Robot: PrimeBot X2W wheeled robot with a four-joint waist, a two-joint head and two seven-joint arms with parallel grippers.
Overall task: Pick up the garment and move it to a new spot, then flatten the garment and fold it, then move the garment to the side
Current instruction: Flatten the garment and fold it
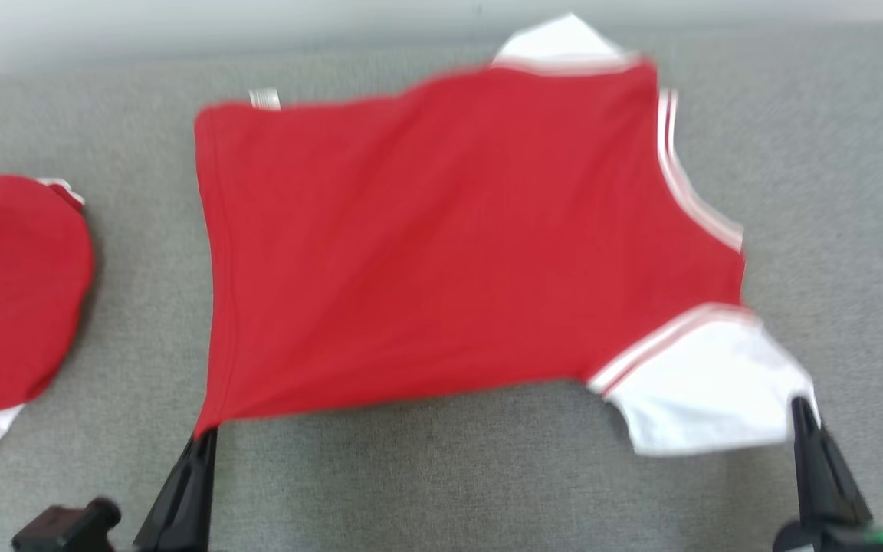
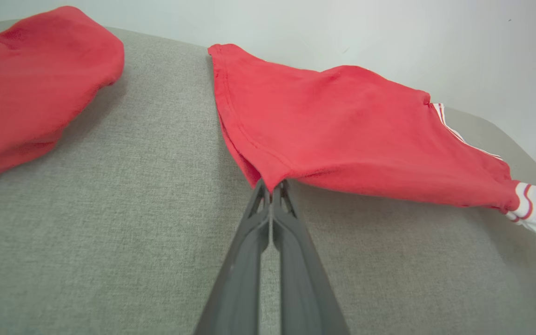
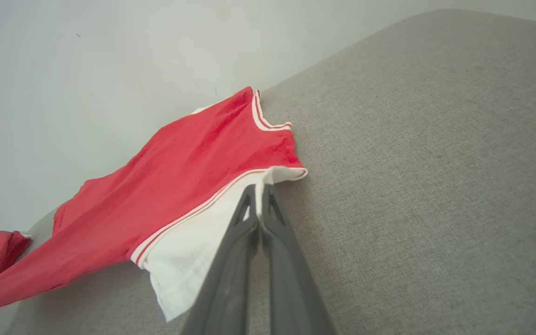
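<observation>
The garment (image 1: 441,245) is a red shirt with white sleeves and striped trim, spread over the grey cushion and pulled taut toward me. My left gripper (image 1: 204,435) is shut on its near-left red hem corner; the left wrist view shows the gripper (image 2: 273,187) pinching that corner of the garment (image 2: 342,125), which lifts off the surface. My right gripper (image 1: 803,408) is shut on the edge of the near white sleeve (image 1: 706,387). In the right wrist view the gripper (image 3: 259,188) nips the sleeve's white cloth (image 3: 193,251), the red body (image 3: 189,172) stretching away behind.
A second red garment (image 1: 12,299) lies bunched at the left edge of the grey fabric surface (image 1: 426,475), also seen as a red heap (image 2: 30,83) in the left wrist view. A pale wall (image 3: 110,56) runs along the far edge. Bare cushion lies to the right.
</observation>
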